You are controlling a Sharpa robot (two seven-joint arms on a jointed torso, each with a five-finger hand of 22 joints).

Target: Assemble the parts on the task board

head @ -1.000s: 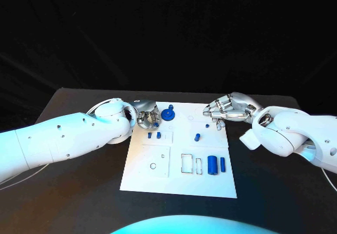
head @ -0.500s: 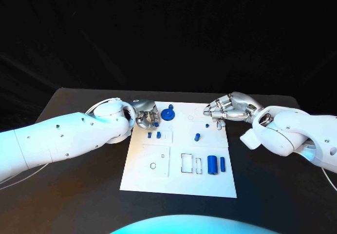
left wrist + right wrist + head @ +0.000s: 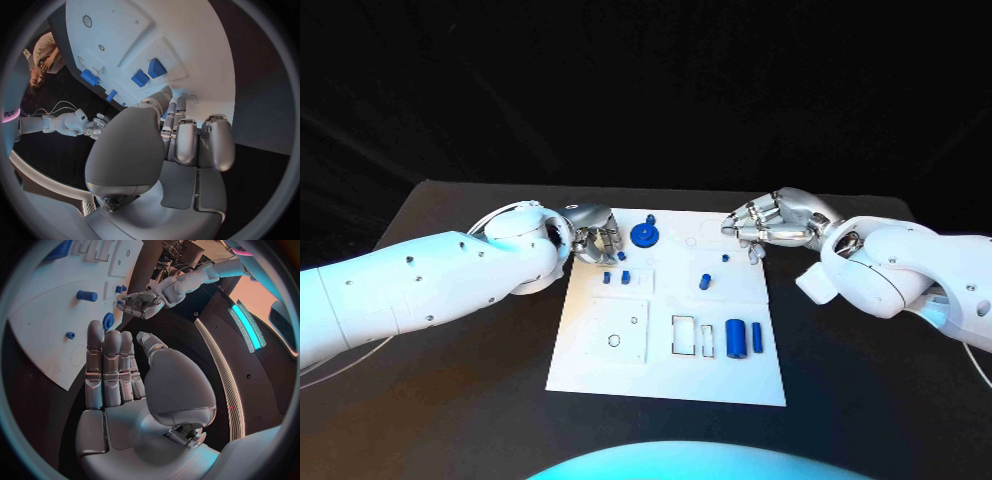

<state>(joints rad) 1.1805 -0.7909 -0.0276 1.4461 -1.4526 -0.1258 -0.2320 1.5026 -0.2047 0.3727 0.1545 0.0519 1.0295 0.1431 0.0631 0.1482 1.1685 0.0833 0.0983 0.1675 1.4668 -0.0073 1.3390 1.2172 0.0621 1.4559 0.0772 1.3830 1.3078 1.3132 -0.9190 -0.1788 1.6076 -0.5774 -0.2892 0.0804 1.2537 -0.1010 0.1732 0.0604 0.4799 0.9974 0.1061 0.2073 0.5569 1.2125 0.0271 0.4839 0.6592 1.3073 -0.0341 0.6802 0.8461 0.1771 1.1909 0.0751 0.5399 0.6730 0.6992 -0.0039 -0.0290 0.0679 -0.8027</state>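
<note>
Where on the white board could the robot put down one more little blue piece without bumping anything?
The near strip of the board, below the ring outline and the two blue cylinders, is bare. The far end is crowded: the blue knob, small blue parts and both hands, left and right, sit there.

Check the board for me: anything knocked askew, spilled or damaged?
Nothing stands out. The task board lies flat on the table, the blue parts sit on it, and the left hand and right hand hover at its far corners.
</note>
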